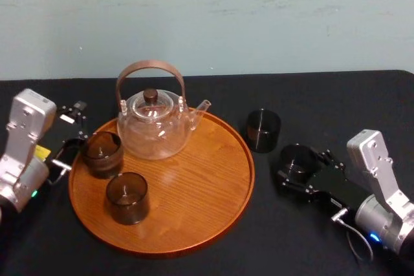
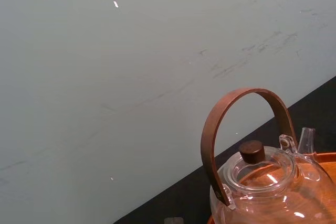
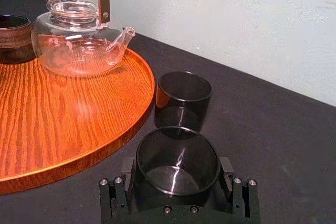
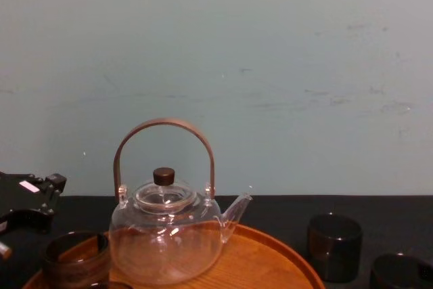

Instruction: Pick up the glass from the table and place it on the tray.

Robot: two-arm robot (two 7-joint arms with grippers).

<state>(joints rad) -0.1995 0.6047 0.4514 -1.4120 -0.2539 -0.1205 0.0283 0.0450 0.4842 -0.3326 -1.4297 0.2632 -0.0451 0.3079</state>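
The round wooden tray (image 1: pixel 213 205) lies mid-table and carries a clear glass teapot (image 1: pixel 155 127) and two smoky glasses (image 1: pixel 102 153) (image 1: pixel 127 197). To the tray's right, two dark glasses stand on the black table. The nearer glass (image 3: pixel 177 161) stands upright on the cloth between my right gripper's open fingers (image 3: pixel 113 195). In the head view, my right gripper (image 1: pixel 299 171) is around that glass (image 1: pixel 296 158). The farther glass (image 1: pixel 263 130) stands free. My left gripper (image 1: pixel 71 135) hangs shut at the tray's left edge, beside the rear glass and holding nothing.
A pale wall (image 4: pixel 270 65) closes off the table's far side. The tray's raised rim (image 3: pixel 131 124) runs close to both table glasses. Bare black cloth (image 1: pixel 349 108) stretches to the right of them. The teapot's tall handle (image 4: pixel 164 126) rises above the tray's back part.
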